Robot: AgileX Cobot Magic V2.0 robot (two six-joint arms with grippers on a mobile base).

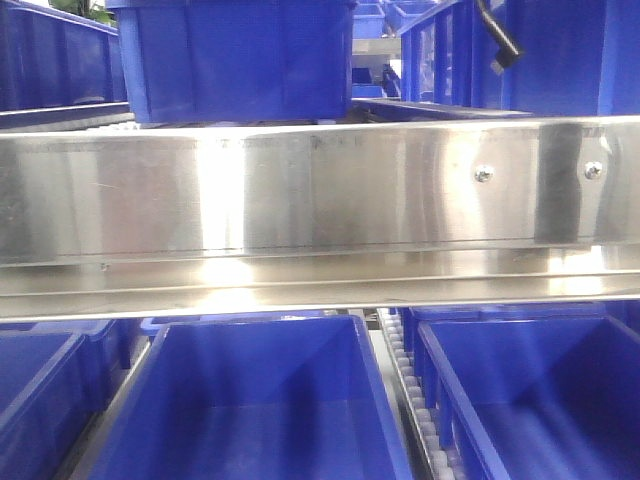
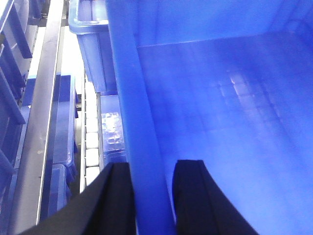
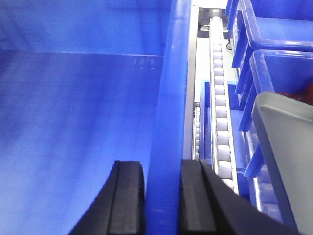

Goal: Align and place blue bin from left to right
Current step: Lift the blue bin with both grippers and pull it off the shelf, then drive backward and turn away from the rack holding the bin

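Observation:
The blue bin (image 2: 220, 122) fills the left wrist view, open and with nothing in it. My left gripper (image 2: 152, 166) straddles its left wall, one black finger (image 2: 115, 196) outside and the other inside, both against the rim. In the right wrist view the same kind of blue bin (image 3: 78, 112) fills the left side. My right gripper (image 3: 162, 166) is shut on its right wall, a finger pressed to each side of the rim. Neither gripper shows in the front view, where a blue bin (image 1: 235, 60) stands above the rail.
A shiny metal rail (image 1: 320, 200) crosses the front view. Blue bins (image 1: 260, 410) sit below it, with more behind. Roller tracks (image 3: 220, 112) run beside the held bin's right wall and left wall (image 2: 91, 142). A grey edge (image 3: 281, 161) juts in at right.

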